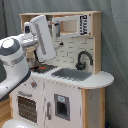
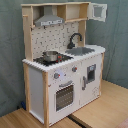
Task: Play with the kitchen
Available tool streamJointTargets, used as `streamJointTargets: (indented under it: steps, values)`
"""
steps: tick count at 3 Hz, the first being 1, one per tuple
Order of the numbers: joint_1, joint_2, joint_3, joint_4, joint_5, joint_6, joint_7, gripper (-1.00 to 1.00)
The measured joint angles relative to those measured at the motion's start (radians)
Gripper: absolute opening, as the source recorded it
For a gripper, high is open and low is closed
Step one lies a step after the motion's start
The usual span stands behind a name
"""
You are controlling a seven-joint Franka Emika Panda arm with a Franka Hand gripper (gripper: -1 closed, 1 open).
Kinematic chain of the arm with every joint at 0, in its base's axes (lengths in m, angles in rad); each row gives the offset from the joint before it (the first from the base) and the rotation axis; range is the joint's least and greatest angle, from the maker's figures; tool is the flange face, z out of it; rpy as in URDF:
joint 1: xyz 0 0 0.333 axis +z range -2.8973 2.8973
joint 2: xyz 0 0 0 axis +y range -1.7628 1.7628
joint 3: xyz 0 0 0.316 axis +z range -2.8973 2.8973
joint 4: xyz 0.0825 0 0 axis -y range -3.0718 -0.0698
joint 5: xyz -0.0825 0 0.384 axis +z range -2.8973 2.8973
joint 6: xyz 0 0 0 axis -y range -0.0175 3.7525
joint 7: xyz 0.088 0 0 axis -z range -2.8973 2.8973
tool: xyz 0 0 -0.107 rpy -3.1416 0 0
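Note:
The kitchen is a white and light-wood toy unit that stands upright in both exterior views. It has a grey hood, a black faucet over the sink, and a steel pot on the stovetop. Two knobs sit above the oven door. In the first exterior view my white arm rises in front of the kitchen's left side and hides part of the pot and most of the hood. The gripper shows only in the first exterior view.
A grey curtain hangs behind the kitchen. The unit stands on a wooden surface. An open upper cabinet door sticks out at the top, and a small door with a dark window sits under the sink.

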Motion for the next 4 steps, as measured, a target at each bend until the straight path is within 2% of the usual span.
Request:
streamJointTargets:
  steps: [1,2,3,4]
  values:
    - [-0.006,0.046,-0.066,-0.006,-0.050,0.066,0.017,1.00]
    - [-0.007,0.113,-0.094,0.000,-0.095,0.110,0.062,1.00]
    - [-0.007,0.199,-0.096,0.027,-0.134,0.135,0.119,1.00]
    - [-0.007,0.280,-0.094,0.079,-0.155,0.150,0.144,1.00]
